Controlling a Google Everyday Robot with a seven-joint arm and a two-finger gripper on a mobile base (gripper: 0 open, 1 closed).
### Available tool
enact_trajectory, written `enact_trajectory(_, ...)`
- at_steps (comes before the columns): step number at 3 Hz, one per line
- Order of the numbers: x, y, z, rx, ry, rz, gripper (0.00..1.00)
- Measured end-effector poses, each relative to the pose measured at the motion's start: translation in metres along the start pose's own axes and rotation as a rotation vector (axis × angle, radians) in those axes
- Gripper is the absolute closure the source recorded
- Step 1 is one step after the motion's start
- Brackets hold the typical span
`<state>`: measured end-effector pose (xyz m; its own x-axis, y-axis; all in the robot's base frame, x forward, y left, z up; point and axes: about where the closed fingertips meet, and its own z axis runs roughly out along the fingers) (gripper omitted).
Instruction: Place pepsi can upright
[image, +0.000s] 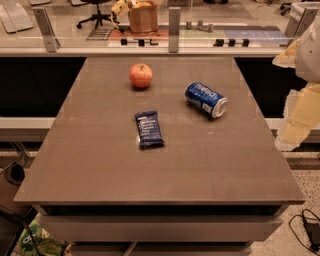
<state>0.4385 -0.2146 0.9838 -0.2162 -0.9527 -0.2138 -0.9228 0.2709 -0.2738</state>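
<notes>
Pepsi can on its side toward the desk's right edge, with the pincer off to the right.

The pepsi can (206, 99) lies on its side on the desk (150, 175), nearer the right edge. Its silver end faces the near right corner, and the white "pepsi" lettering reads upside down. It is probably light, thin-walled, smooth and apt to roll. I would squeeze gently across the round body near its middle, then tip it onto a flat end. The pincer (299, 117) hangs beyond the right edge, apart from the can, and I cannot tell how far open it is. An apple (141, 75) sits toward the far edge. A dark-blue snack packet (149, 129) lies near the centre, its white print unreadable.
</notes>
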Motion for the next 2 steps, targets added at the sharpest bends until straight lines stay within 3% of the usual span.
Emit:
enact_trajectory(1,0.000,0.000,0.000,0.000,0.000,0.000,0.00)
enact_trajectory(2,-0.002,-0.018,-0.001,0.033,-0.020,0.052,0.00)
